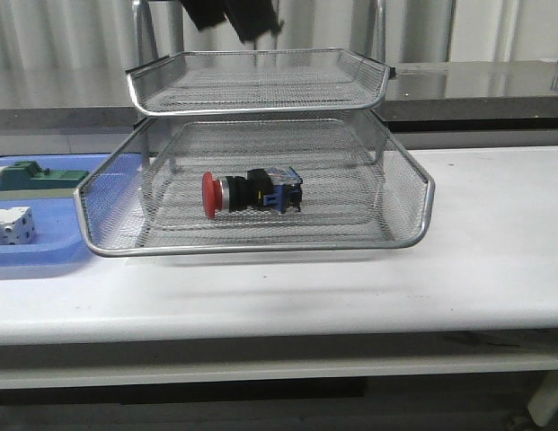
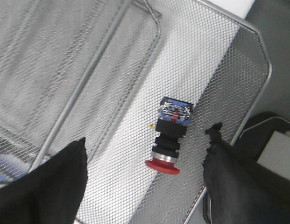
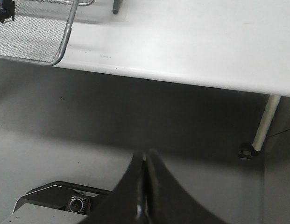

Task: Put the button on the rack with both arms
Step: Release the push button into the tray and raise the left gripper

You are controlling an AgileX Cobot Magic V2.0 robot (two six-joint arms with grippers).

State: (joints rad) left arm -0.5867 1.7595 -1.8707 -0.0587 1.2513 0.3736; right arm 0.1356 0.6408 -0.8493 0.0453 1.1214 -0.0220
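The button [image 1: 252, 192] lies on its side on the lower mesh tier of the rack [image 1: 429, 205], red head to the left and blue block to the right. In the left wrist view the button [image 2: 170, 135] rests on the mesh of the rack [image 2: 259, 43], well below my left gripper [image 2: 147, 140]. That gripper is open, holds nothing, and its dark fingers [image 2: 58, 179] stand wide apart. A black part of an arm [image 1: 234, 18] hangs above the top tier. My right gripper [image 3: 145, 156] is shut on nothing, off the table's front edge over the floor, far from the rack's corner [image 3: 60, 52].
A flat blue tray [image 1: 45, 250] left of the rack holds a green block [image 1: 36, 178] and a white dotted block [image 1: 13, 224]. The white table [image 1: 476, 260] stretches to the right of the rack. A table leg [image 3: 264, 123] stands below the front edge.
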